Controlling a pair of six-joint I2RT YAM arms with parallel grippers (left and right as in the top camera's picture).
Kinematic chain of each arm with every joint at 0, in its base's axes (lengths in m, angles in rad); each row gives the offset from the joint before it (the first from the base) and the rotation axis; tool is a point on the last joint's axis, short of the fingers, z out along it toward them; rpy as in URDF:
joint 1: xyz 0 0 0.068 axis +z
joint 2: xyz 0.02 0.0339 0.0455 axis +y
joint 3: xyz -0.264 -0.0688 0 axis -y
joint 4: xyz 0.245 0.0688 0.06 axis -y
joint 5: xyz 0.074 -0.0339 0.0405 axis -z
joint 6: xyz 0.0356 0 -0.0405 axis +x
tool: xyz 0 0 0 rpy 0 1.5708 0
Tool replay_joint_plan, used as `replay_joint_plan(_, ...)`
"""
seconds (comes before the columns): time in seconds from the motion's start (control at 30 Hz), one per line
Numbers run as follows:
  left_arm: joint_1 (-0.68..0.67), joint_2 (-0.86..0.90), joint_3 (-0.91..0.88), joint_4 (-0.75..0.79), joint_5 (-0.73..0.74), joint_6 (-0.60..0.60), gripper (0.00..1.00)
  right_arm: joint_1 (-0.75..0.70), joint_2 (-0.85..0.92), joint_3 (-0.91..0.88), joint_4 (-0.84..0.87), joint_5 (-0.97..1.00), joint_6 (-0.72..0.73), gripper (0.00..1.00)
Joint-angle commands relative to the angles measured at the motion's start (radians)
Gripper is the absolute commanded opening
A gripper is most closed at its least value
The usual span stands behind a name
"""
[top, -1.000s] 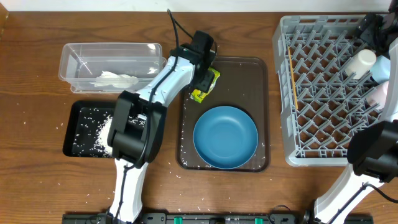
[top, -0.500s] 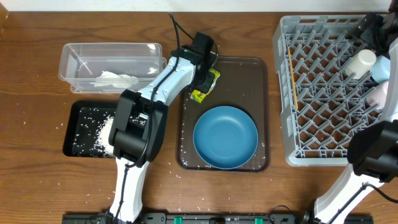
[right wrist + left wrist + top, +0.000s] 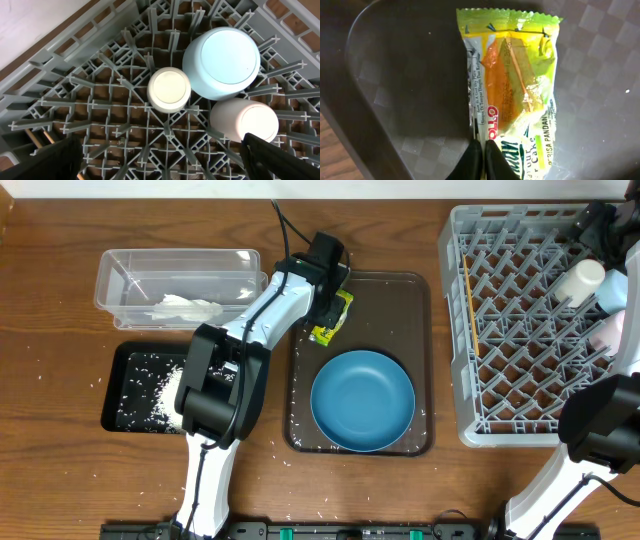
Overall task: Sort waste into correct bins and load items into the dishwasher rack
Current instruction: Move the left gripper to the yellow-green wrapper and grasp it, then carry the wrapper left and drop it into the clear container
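Note:
The yellow-green wrapper (image 3: 512,90) lies at the back left of the brown serving tray (image 3: 420,330). My left gripper (image 3: 482,160) is shut on its left seam; from overhead the gripper (image 3: 328,302) sits right over the wrapper (image 3: 331,320). The dark-blue dish (image 3: 362,400) rests on the same tray. My right gripper (image 3: 167,160) hangs open over the grey rack (image 3: 100,65), holding nothing. In the rack stand a white cup (image 3: 169,89), a light-blue bowl (image 3: 221,62) and a pinkish cup (image 3: 245,121), all upside down. Chopsticks (image 3: 470,310) lie along the rack's left side.
The clear tub (image 3: 120,275) at the back left holds a crumpled white tissue (image 3: 185,307). The black tray (image 3: 118,395) in front of it holds rice grains, and a few grains are scattered on the wood and the brown tray. The rack (image 3: 530,330) fills the right side.
The left gripper's jaws have closed onto the wrapper's edge, and the wrapper has shifted slightly. The right arm has not moved.

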Motion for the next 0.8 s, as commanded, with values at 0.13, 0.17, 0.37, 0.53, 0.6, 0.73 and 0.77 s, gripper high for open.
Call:
replay_joint_plan(0.13,0.010,-0.039,-0.011,0.000,0.002,-0.111,0.06,0.003,-0.004,0.008,0.000,0.007,0.016,0.99)
replay_joint_plan(0.17,0.013,-0.057,-0.011,0.002,0.002,-0.128,0.06,0.003,-0.004,0.008,0.000,0.007,0.016,0.99)
replay_joint_plan(0.37,0.064,-0.198,-0.011,0.010,-0.023,-0.261,0.06,0.003,-0.004,0.008,0.000,0.007,0.016,0.99)
replay_joint_plan(0.53,0.169,-0.306,-0.011,0.009,-0.085,-0.462,0.06,0.003,-0.004,0.008,0.000,0.007,0.016,0.99)
replay_joint_plan(0.6,0.218,-0.332,-0.011,0.009,-0.085,-0.530,0.06,0.003,-0.004,0.008,0.000,0.007,0.016,0.99)
replay_joint_plan(0.73,0.325,-0.350,-0.011,0.005,-0.085,-0.698,0.06,0.003,-0.004,0.008,0.000,0.007,0.016,0.99)
replay_joint_plan(0.77,0.347,-0.349,-0.011,-0.004,-0.085,-0.738,0.06,0.003,-0.004,0.008,0.001,0.007,0.016,0.99)
